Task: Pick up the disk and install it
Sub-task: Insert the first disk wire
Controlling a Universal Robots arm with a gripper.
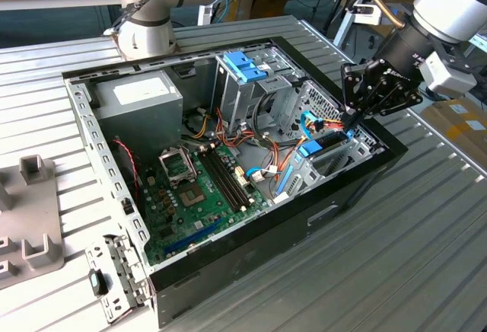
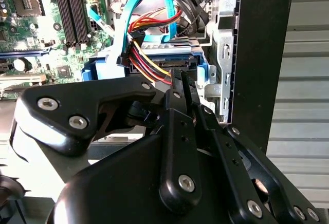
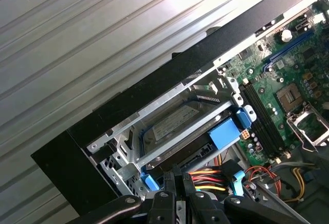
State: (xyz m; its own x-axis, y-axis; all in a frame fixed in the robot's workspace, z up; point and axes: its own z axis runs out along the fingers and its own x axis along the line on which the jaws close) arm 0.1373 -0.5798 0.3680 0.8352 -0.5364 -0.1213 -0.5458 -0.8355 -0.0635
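Note:
The disk (image 3: 172,124) stands on edge in the metal drive bay at the corner of the open computer case (image 1: 358,183), its white label facing sideways and its blue frame (image 3: 226,132) along the edges. In the exterior view the disk (image 1: 326,146) is at the case's right end. My gripper (image 1: 351,122) hangs just above the disk's cabled end. Its two black fingers (image 2: 174,88) are closed on something thin, their tips at the connector (image 2: 163,71) where red, yellow and black wires enter the disk. In the first wrist view my gripper (image 3: 179,175) is nearly shut beside those same wires, with something thin between the fingers.
A grey power supply box (image 1: 137,96) sits at the case's back left. A blue latch on a metal cage (image 1: 245,65) stands at the back. The green motherboard (image 1: 205,187) fills the case floor. Blue data cables (image 2: 149,8) loop near the bay. A grey fixture (image 1: 30,218) lies on the exterior view's left.

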